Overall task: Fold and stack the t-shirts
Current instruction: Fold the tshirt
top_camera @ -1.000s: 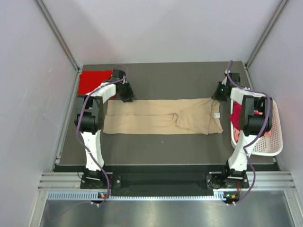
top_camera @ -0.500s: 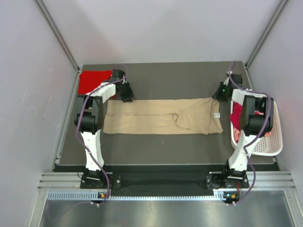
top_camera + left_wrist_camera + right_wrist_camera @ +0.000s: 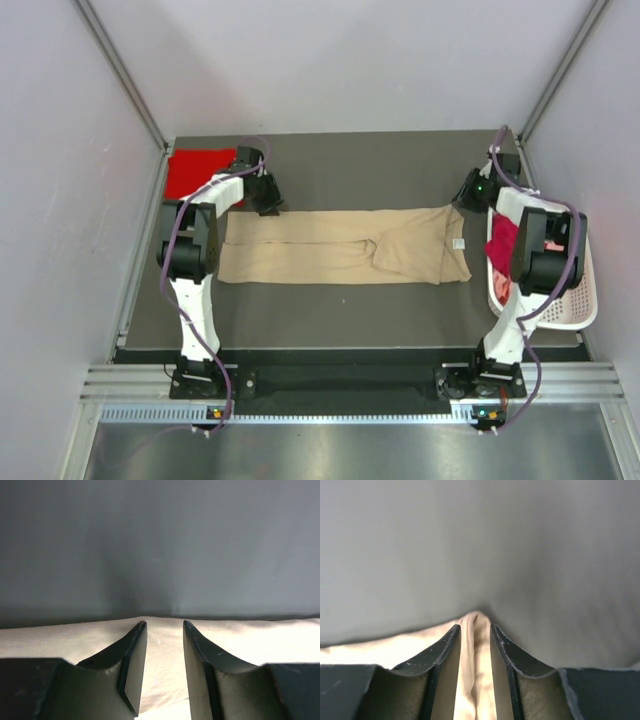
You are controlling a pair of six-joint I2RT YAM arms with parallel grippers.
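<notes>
Dark grey table (image 3: 360, 170), matte, rectangular, enclosed by pale walls (image 3: 350, 60) on three sides. White slotted plastic basket (image 3: 583, 292) at right edge of table. Silver metal rail (image 3: 350, 402) along near edge.

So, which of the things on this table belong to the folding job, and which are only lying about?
For the job:
tan cloth trousers, spread flat in the middle
folded red cloth t-shirt, in the far left corner
red and pink cloth shirts, heaped at the right edge

Only lying about:
white slotted plastic basket, holding that heap
</notes>
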